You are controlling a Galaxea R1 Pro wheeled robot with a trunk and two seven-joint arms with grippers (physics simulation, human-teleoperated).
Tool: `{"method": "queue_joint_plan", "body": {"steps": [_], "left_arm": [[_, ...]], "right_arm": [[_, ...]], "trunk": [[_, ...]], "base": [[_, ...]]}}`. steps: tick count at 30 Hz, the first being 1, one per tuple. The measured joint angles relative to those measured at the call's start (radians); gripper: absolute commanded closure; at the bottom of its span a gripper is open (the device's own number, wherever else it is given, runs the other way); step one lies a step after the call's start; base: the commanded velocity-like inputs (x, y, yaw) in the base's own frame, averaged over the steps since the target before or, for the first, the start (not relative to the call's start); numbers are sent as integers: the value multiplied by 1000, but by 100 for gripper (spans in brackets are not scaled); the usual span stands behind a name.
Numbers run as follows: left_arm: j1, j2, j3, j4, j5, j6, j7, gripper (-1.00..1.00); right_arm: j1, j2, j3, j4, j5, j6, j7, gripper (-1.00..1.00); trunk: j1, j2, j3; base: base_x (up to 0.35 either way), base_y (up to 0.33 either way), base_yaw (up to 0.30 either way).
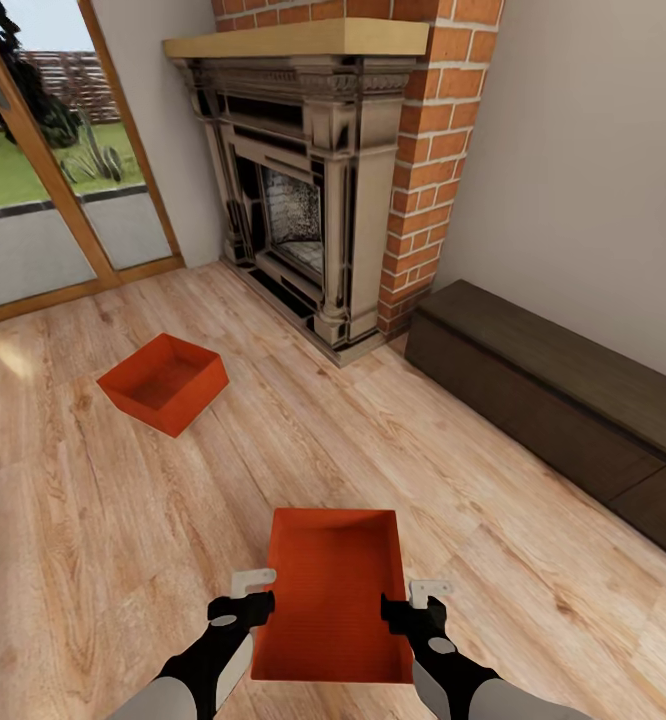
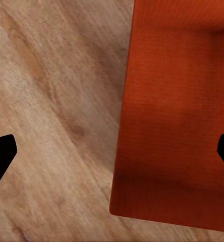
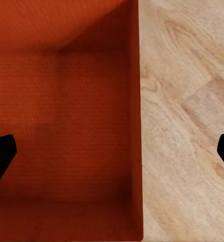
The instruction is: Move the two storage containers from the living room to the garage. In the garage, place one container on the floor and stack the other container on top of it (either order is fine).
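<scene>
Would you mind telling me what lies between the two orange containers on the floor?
Only bare wood plank floor. In the head view, nothing sits between the near container and the far container by the glass doors.

bench right, fireplace ahead, floor left open

Near orange-red storage container, open-topped, between left gripper and right gripper; second container well ahead-left, on wood floor.

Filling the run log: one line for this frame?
room: living room | near orange-red shallow bin: between left gripper, right gripper, both open | second bin: wood floor
</scene>
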Motion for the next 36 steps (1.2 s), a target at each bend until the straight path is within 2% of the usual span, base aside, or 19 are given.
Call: {"method": "queue_joint_plan", "body": {"steps": [19,22,36], "left_arm": [[0,0,-4,2,-7,2,5,-100],[0,0,-6,2,-7,2,5,-100],[0,0,-7,2,-7,2,5,-100]], "right_arm": [[0,-2,0,2,4,-30,0,-100],[0,-17,0,2,7,-34,0,-100],[0,-27,1,2,12,-39,0,-100]], "trunk": [[73,-133,-60],[84,-154,-69],[138,-252,-113]], "base": [[0,0,0],[0,0,0],[0,0,0]]}}
